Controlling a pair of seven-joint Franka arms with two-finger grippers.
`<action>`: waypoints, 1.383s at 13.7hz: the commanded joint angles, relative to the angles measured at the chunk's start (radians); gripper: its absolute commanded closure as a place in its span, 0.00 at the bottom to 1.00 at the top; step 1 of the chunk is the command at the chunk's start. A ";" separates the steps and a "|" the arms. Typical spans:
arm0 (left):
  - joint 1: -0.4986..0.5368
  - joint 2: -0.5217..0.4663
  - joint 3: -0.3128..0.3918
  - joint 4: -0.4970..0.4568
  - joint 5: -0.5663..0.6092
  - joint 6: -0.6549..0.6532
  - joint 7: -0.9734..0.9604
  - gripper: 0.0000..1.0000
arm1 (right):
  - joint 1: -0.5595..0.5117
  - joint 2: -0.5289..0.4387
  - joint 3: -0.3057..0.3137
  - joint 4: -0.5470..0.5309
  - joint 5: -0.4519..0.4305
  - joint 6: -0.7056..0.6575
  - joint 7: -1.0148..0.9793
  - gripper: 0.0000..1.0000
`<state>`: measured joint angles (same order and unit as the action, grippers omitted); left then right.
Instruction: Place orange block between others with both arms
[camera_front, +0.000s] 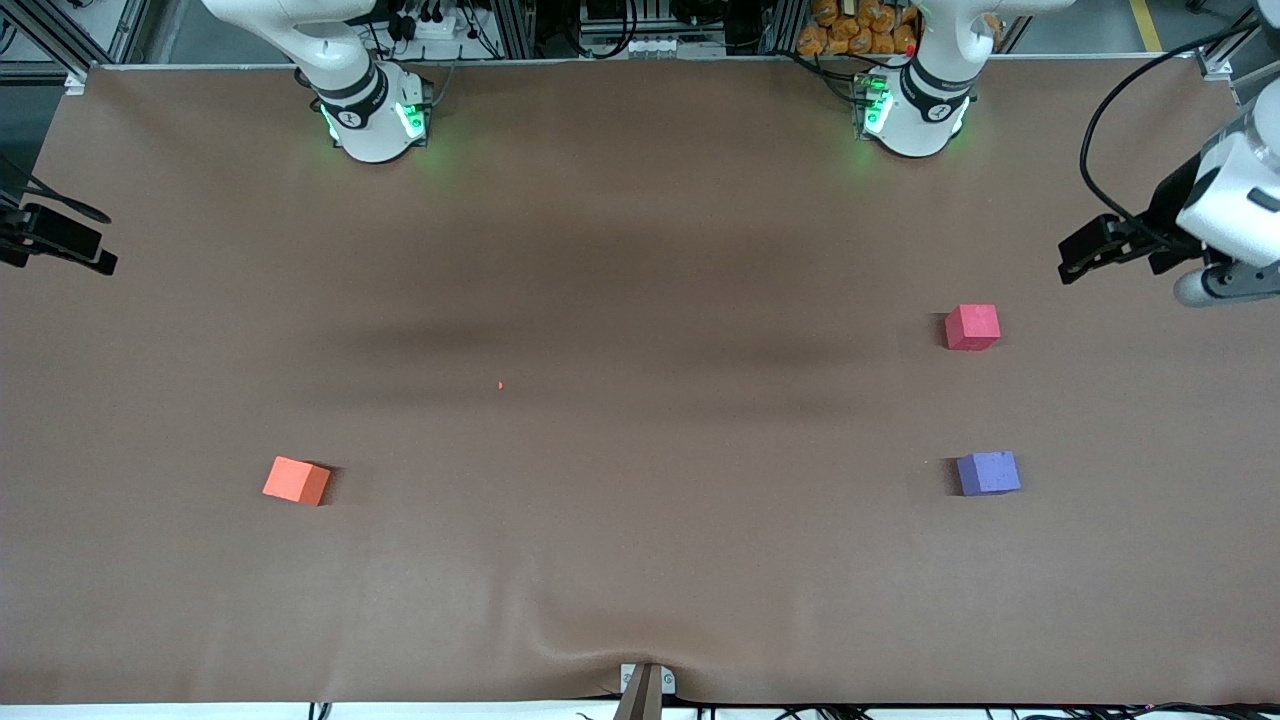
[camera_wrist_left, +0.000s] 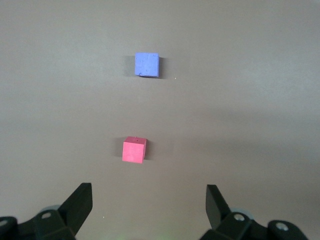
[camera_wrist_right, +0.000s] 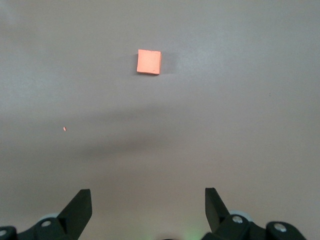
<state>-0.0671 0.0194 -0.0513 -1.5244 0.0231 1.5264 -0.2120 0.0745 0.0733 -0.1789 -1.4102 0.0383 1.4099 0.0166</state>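
Observation:
The orange block (camera_front: 296, 480) (camera_wrist_right: 149, 61) lies alone toward the right arm's end of the table. Toward the left arm's end are the two others: a pinkish-red cube (camera_front: 972, 327) (camera_wrist_left: 134, 149), and a purple-blue cube (camera_front: 988, 472) (camera_wrist_left: 147, 64) nearer the front camera, with a bare gap between them. My left gripper (camera_wrist_left: 148, 188) hangs open and empty high above the table, short of the red cube. The right gripper (camera_wrist_right: 147, 191) is likewise open and empty, high over bare table well short of the orange block. Both hands show in the front view.
The brown table cover (camera_front: 640, 560) has a wrinkle at its front edge. A tiny orange speck (camera_front: 500, 385) lies mid-table. The arms' bases (camera_front: 375, 115) (camera_front: 910, 110) stand at the back edge. My black and white left gripper juts in at one end, the black fingers of my right gripper at the other.

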 joint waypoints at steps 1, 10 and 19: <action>0.004 -0.016 -0.004 0.016 0.009 -0.026 0.023 0.00 | 0.002 -0.010 0.004 -0.013 0.002 0.008 0.017 0.00; 0.015 -0.006 0.010 0.030 -0.022 -0.028 0.028 0.00 | 0.001 0.020 0.025 -0.016 0.005 0.056 0.019 0.00; 0.015 0.010 0.010 0.027 -0.022 -0.026 0.026 0.00 | 0.001 0.362 0.027 -0.019 0.017 0.357 -0.003 0.00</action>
<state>-0.0607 0.0287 -0.0403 -1.5125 0.0177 1.5165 -0.2119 0.0756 0.3764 -0.1537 -1.4538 0.0387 1.7451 0.0165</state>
